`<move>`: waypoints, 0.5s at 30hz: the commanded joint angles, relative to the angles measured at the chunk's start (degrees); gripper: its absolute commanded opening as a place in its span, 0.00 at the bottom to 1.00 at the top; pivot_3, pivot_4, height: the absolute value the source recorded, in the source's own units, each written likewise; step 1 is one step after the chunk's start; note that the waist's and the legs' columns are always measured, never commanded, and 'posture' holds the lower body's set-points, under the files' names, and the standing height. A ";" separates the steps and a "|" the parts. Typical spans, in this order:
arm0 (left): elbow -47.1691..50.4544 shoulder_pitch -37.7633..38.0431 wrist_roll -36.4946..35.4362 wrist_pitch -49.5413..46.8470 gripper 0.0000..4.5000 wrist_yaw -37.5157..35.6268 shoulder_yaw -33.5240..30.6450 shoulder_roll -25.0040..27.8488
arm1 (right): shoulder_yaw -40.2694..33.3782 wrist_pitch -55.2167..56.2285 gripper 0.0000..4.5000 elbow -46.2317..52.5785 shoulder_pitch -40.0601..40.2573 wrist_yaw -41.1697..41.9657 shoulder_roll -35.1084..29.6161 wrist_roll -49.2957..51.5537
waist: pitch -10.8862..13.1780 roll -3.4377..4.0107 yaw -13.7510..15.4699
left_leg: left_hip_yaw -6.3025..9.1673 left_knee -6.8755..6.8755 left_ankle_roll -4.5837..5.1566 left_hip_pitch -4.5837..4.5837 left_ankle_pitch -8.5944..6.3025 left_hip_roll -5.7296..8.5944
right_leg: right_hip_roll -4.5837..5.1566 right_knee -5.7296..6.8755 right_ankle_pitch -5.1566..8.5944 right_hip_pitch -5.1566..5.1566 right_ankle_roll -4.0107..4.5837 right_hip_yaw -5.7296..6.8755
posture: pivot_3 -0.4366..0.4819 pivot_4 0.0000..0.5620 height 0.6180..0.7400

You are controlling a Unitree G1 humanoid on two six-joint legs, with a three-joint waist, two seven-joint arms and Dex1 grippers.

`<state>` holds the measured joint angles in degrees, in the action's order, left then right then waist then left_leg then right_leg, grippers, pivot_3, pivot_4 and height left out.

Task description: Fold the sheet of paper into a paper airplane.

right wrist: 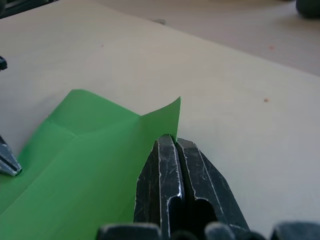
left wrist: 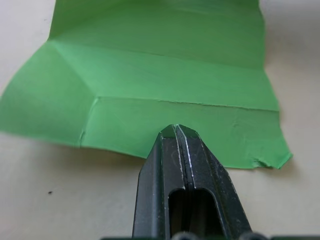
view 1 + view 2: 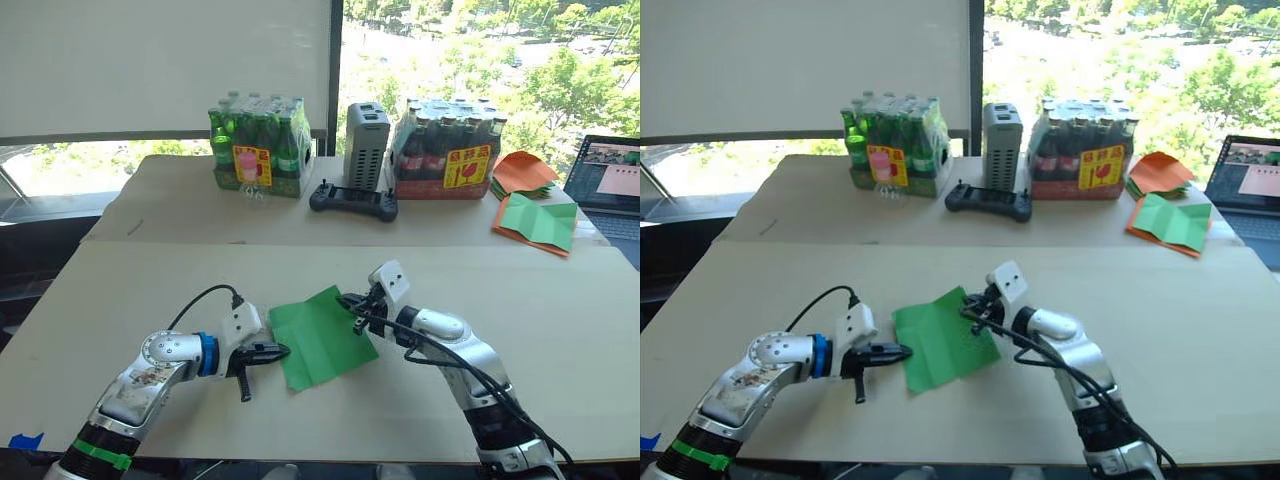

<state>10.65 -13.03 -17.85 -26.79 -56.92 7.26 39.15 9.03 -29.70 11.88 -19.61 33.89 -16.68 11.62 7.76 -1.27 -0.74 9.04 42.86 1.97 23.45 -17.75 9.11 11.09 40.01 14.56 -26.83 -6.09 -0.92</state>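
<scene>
Sheet of paper (image 3: 322, 338), creased but open, pinched at two edges: folding barely begun.
My right gripper (image 1: 176, 142) is clamped on its raised far corner, my left gripper (image 2: 176, 131) closed at its left edge; I judge the next move needs that corner carried over along a crease. Beyond the sheet, well clear, stand bottle packs (image 3: 262, 148), a controller (image 3: 353, 200) and orange sheets (image 3: 522, 172).

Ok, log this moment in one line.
stage: early folding | creased bright green paper sheet: flat on table | left gripper: shut at edge | right gripper: shut on corner
</scene>
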 commanded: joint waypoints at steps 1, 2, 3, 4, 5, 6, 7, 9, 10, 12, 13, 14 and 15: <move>1.02 -2.11 -2.24 -1.41 0.00 0.02 -3.01 0.43 | 3.39 8.75 0.01 8.11 3.05 -1.84 -0.99 -4.94 | 0.00 0.00 -0.01 | 0.00 0.00 0.00 0.01 0.00 0.00 | 0.00 0.03 0.00 -0.03 0.00 0.00 | 0.48 0.27 0.47; 1.00 -2.30 -2.24 -1.58 0.00 -0.20 -3.05 0.65 | 5.23 12.18 0.01 9.35 4.79 -2.62 -1.78 -7.80 | 0.00 0.00 -0.10 | -0.02 0.00 0.00 0.01 0.00 0.00 | 0.00 0.04 0.00 -0.05 0.00 -0.01 | 0.48 0.27 0.47; 0.97 -2.39 -2.15 -1.66 0.00 -0.42 -3.05 0.84 | 6.47 14.48 0.01 10.02 5.89 -3.14 -2.30 -9.73 | 0.00 0.00 -0.09 | -0.05 0.00 0.00 0.01 0.00 0.00 | 0.00 0.04 0.00 -0.06 0.00 -0.02 | 0.48 0.27 0.47; 0.85 -2.40 -2.05 -1.70 0.00 -0.62 -2.95 1.04 | 7.61 16.94 0.01 10.21 6.94 -4.05 -2.88 -12.13 | 0.00 0.00 -0.11 | -0.05 -0.01 0.00 0.01 0.00 0.00 | 0.01 0.07 0.00 -0.07 0.00 -0.03 | 0.48 0.27 0.47; 0.76 -2.39 -2.04 -1.73 0.00 -0.76 -2.92 1.19 | 8.31 18.56 0.01 10.20 7.60 -4.76 -3.18 -13.71 | 0.00 0.00 -0.12 | -0.08 -0.01 0.00 0.00 0.00 0.00 | 0.01 0.06 0.00 -0.08 0.00 -0.03 | 0.48 0.27 0.47; 0.65 -2.38 -2.01 -1.74 0.00 -0.94 -2.88 1.38 | 8.91 20.28 0.01 9.91 8.10 -5.41 -3.61 -15.43 | 0.00 0.00 -0.13 | -0.08 0.00 -0.01 0.01 0.00 0.00 | 0.00 0.07 0.00 -0.09 0.00 -0.03 | 0.48 0.27 0.47; 0.57 -2.38 -2.01 -1.74 0.00 -1.07 -2.87 1.53 | 9.33 21.55 0.01 9.64 8.43 -5.89 -3.88 -16.64 | 0.00 0.00 -0.08 | -0.11 0.00 -0.02 0.02 0.01 0.00 | 0.01 0.08 0.00 -0.11 0.00 -0.03 | 0.48 0.27 0.47; 0.21 -2.56 -1.90 -1.69 0.00 -1.31 -2.84 1.80 | 10.21 24.02 0.01 9.15 9.24 -6.37 -4.71 -19.06 | 0.00 0.00 -0.05 | -0.11 0.01 -0.03 0.02 0.02 0.01 | 0.00 0.10 0.00 -0.12 0.00 -0.04 | 0.48 0.27 0.47; 0.00 -2.67 -1.87 -1.65 0.00 -1.41 -2.83 1.91 | 10.57 25.42 0.01 9.01 9.48 -6.65 -5.19 -20.27 | 0.00 0.00 0.00 | -0.11 0.01 -0.04 0.01 0.02 0.01 | 0.01 0.10 0.00 -0.12 0.00 -0.04 | 0.48 0.27 0.47; -0.46 -3.04 -1.69 -1.59 0.00 -1.71 -2.70 2.11 | 11.49 28.82 0.01 8.84 9.86 -6.78 -6.74 -23.13 | 0.00 0.00 0.03 | -0.11 0.01 -0.03 0.02 0.02 0.01 | 0.00 0.10 0.00 -0.12 0.00 -0.04 | 0.48 0.27 0.47; -0.61 -3.16 -1.65 -1.59 0.00 -1.84 -2.68 2.17 | 11.70 29.97 0.01 8.72 9.94 -6.82 -7.11 -23.95 | 0.00 0.00 0.03 | -0.11 0.01 -0.03 0.02 0.02 0.02 | 0.00 0.11 0.00 -0.13 0.01 -0.04 | 0.48 0.27 0.47; -0.91 -3.49 -1.50 -1.54 0.00 -2.09 -2.48 2.27 | 12.47 32.06 0.01 8.27 9.75 -6.58 -8.34 -25.85 | 0.00 0.00 0.01 | -0.11 0.01 -0.03 0.02 0.02 0.02 | 0.00 0.10 0.00 -0.14 0.01 -0.04 | 0.48 0.27 0.47; -1.21 -3.83 -1.38 -1.47 0.00 -2.28 -2.28 2.30 | 13.30 33.90 0.01 7.64 9.57 -6.14 -9.45 -27.40 | 0.00 -0.01 0.01 | -0.12 0.01 -0.03 0.02 0.02 0.02 | 0.00 0.10 0.00 -0.14 0.00 -0.04 | 0.48 0.27 0.47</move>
<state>9.20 -15.72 -19.13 -28.76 -58.63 5.52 40.77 21.39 0.16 19.05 -9.74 27.48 -25.31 -13.41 7.76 -1.27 -0.72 8.92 42.86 1.93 23.47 -17.73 9.13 11.09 40.12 14.57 -26.97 -6.08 -0.96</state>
